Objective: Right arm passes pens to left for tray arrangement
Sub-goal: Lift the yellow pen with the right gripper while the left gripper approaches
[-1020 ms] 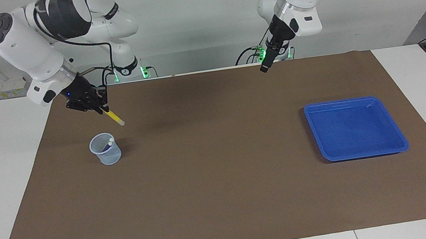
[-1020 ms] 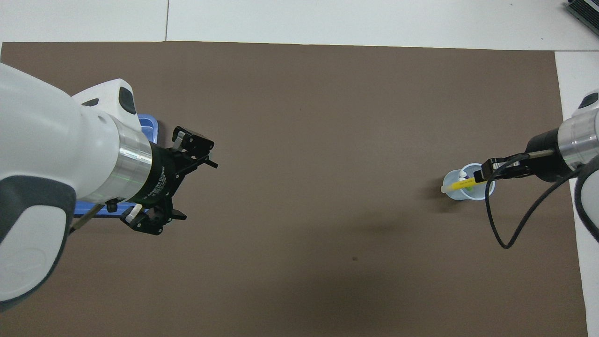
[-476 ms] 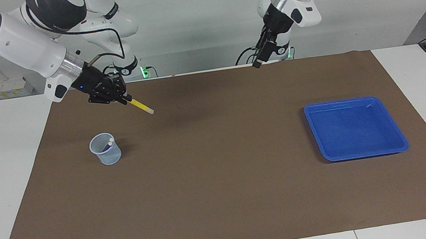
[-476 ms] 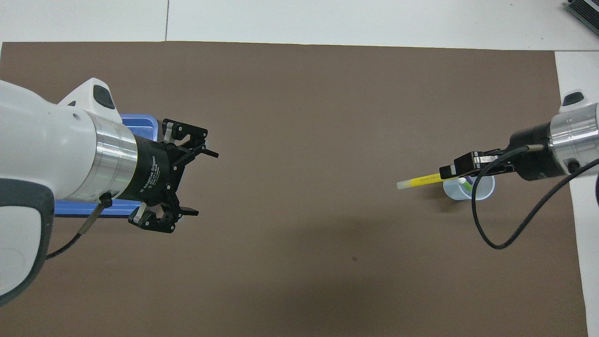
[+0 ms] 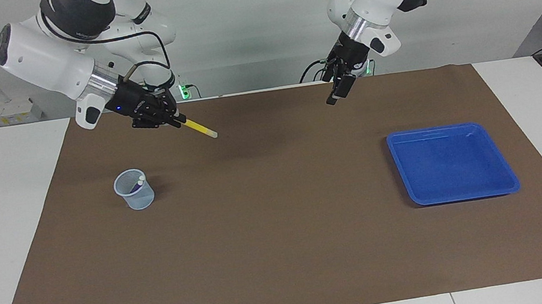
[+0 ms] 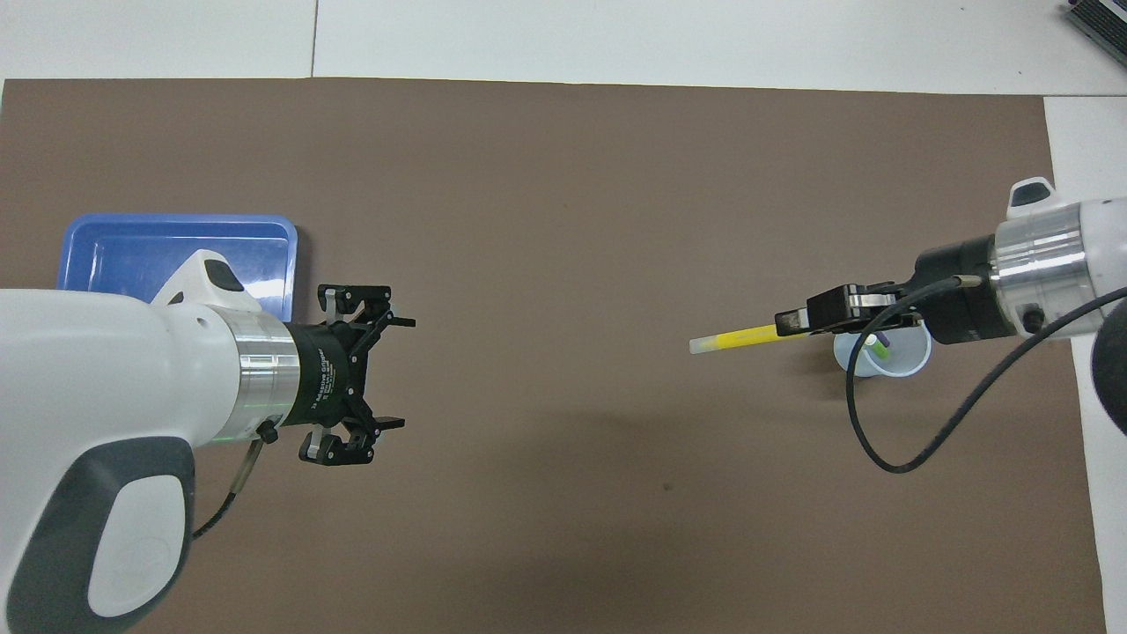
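My right gripper (image 5: 173, 121) (image 6: 795, 320) is shut on the yellow end of a yellow pen (image 5: 201, 130) (image 6: 735, 335). The pen is held in the air, slanting downward, its pale cap pointing toward the table's middle. It hangs over the mat just past a pale-blue plastic cup (image 5: 135, 192) (image 6: 884, 362). A green pen (image 6: 880, 350) and a purple pen (image 6: 884, 337) stand in that cup. My left gripper (image 5: 335, 95) (image 6: 396, 372) hangs open and empty over the mat, facing the pen. The blue tray (image 5: 453, 163) (image 6: 167, 251) lies empty at the left arm's end.
A brown mat (image 5: 282, 234) (image 6: 563, 194) covers most of the white table. A looped black cable (image 6: 889, 440) hangs from the right wrist, near the cup.
My right gripper has lifted the yellow pen from above the cup and carried it toward the table's middle. My left arm has swung down and inward, uncovering the tray in the overhead view.
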